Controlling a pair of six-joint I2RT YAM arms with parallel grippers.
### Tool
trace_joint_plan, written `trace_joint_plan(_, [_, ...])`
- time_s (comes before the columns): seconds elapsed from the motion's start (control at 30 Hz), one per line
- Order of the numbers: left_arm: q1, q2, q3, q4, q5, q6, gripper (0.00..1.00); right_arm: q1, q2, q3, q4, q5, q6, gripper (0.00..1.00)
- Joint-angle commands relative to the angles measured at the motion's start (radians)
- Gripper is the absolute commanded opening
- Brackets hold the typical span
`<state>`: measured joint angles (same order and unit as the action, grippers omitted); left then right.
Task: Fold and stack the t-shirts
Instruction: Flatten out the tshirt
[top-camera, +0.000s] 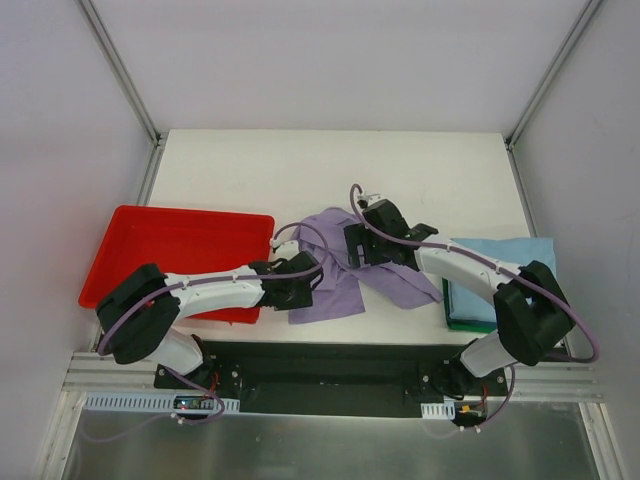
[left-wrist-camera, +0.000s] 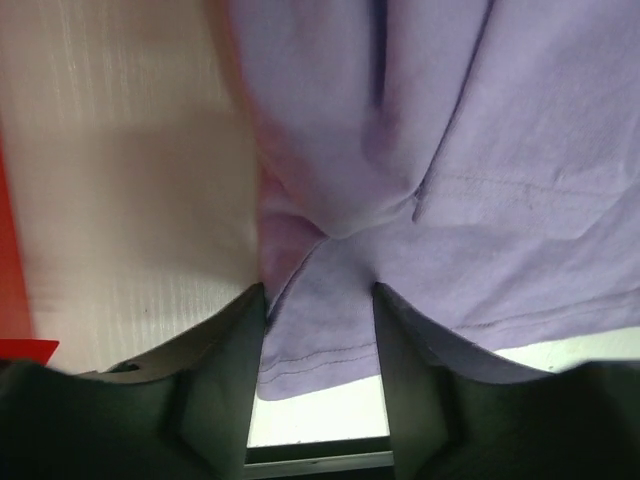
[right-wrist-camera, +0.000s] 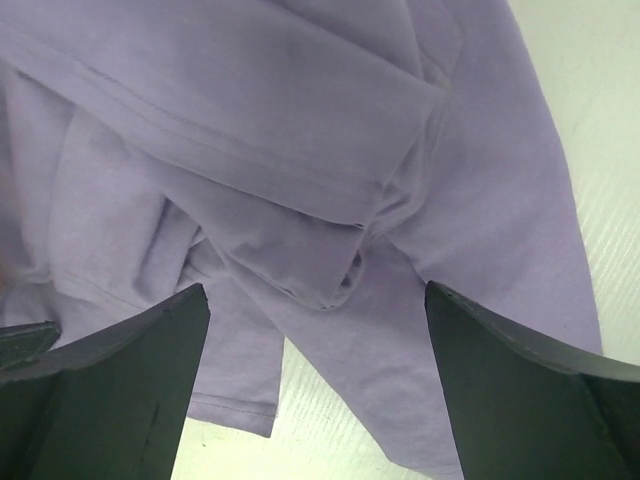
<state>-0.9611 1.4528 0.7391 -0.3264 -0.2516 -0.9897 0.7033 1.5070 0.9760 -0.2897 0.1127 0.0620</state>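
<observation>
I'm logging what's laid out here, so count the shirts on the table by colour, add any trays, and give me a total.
Lavender shirt: 1
Light blue shirt: 1
Dark green shirt: 1
Red tray: 1
Total: 4

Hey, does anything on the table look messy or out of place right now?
Yes. The lavender t-shirt lies crumpled and unfolded mid-table, while the light blue t-shirt sits neatly folded on the dark green t-shirt at the right.
</observation>
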Motion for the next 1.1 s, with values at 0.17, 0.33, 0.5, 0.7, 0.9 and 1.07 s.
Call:
trace_joint_plan(0.17, [-0.001, 0.029, -0.010, -0.003, -0.057, -0.056, 0.00, -0.064, 0.028, -0.046, 0.072, -0.085, 0.180, 0.82])
trace_joint_plan(0.33, [-0.001, -0.002, -0.029, -0.003, -0.071, -0.063, 0.00, -0.068, 0.059, -0.036, 0.096, -0.102, 0.214, 0.77])
trace_joint_plan(0.5, [-0.001, -0.012, -0.040, -0.003, -0.074, -0.064, 0.00, -0.070, 0.117, -0.014, 0.100, -0.154, 0.236, 0.67])
trace_joint_plan(0.7, [-0.001, -0.020, -0.047, -0.003, -0.083, -0.063, 0.00, -0.071, 0.127, -0.026, 0.109, -0.146, 0.256, 0.34])
trace_joint_plan(0.9, [-0.001, -0.022, -0.038, -0.014, -0.095, -0.050, 0.00, -0.070, 0.087, -0.019, 0.103, -0.120, 0.242, 0.22])
trace_joint_plan(1.07, [-0.001, -0.026, -0.032, -0.031, -0.118, -0.049, 0.00, -0.071, 0.052, 0.001, 0.035, -0.059, 0.225, 0.19])
